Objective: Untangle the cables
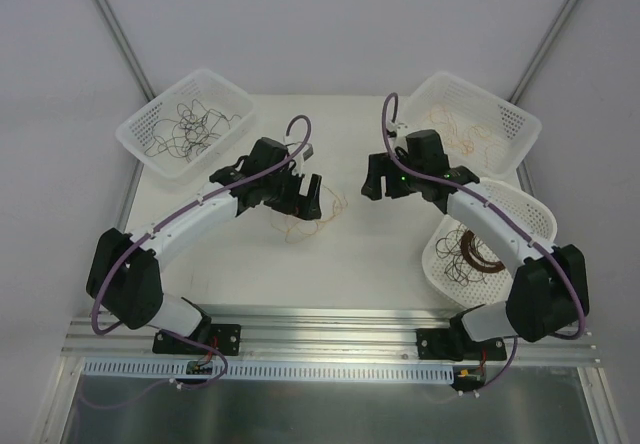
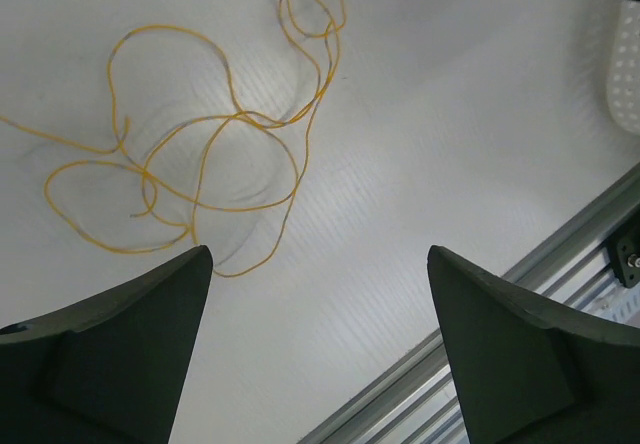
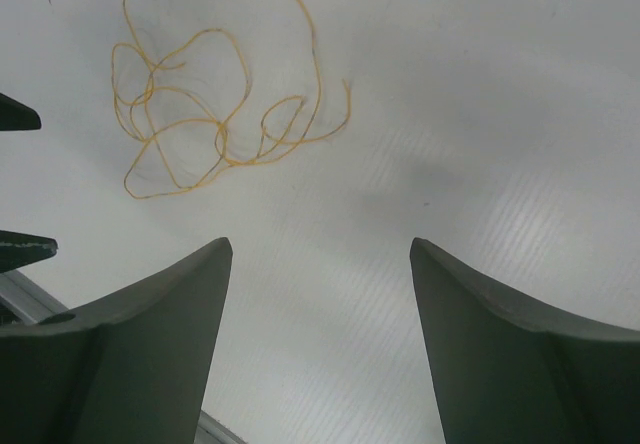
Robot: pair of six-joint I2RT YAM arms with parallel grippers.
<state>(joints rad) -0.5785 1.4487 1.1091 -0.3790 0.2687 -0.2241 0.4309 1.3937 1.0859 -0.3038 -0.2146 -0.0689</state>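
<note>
both pairs of jaws are spread wide, nothing between either pair. left gripper (image 2: 320, 252) hangs over the table (image 1: 370, 254). the yellow cable (image 2: 240, 115) lies flat just ahead of its fingertips, off toward the left-hand finger in its wrist view, not in the gap. right gripper (image 3: 320, 242) is much the same: the loops sit ahead of its tips, off to the left-hand finger's side, clear of the gap. from above, the cable sits beneath the left gripper's fingers.

looks like one strand crossing itself several times, can't be sure. free ends show at the side of the pile and within it.

my read: the step in hand is a fresh grasp on this pile. to do it well:
- go for a free tail, not a crossing. pinching two runs together would likely tighten it.
- strand is far thinner than a finger, so come right down to the table and close fully, else it slips out.
- one arm per end, draw apart slowly and low.

more cables wait in the basket beyond the left jaws (image 1: 130, 134) and the basket beyond the right jaws (image 1: 525, 129).
</note>
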